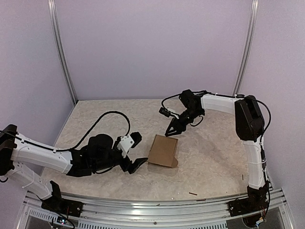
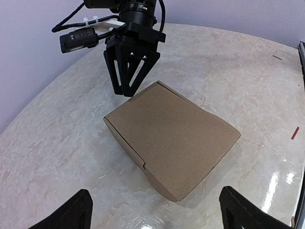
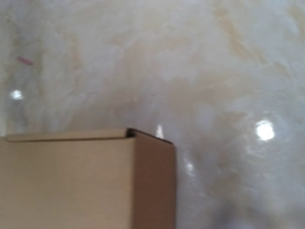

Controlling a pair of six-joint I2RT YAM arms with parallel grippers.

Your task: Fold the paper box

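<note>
A pale, marbled worktop (image 1: 105,114) stands inside lilac walls, with two white-and-black robot arms reaching in from its near edge. The paper box (image 1: 163,150) lies near the middle of the worktop, between the two arms. It is plain brown cardboard, already closed up into a low rectangular shape, with its broad face upward. The left gripper (image 1: 138,151) lies low beside the box's left side, pointing at it. Its jaws are spread wide and hold nothing. In the left wrist view, the dark fingertips (image 2: 71,214) sit at the bottom corners, well apart, and the box (image 2: 171,143) lies just ahead of them, untouched. A thin seam runs along its near left corner. The right gripper (image 1: 172,130) comes down steeply from the far right onto the box's far edge. In the left wrist view, this gripper (image 2: 124,93) has its jaws drawn in to a narrow gap, with the tips right at the cardboard's rim. I cannot tell whether they pinch that rim or only meet it. The right wrist view is blurred and shows one upper corner of the box (image 3: 86,181) against glossy worktop. A small dark stick (image 1: 192,193) lies near the front edge, well apart from the box.
</note>
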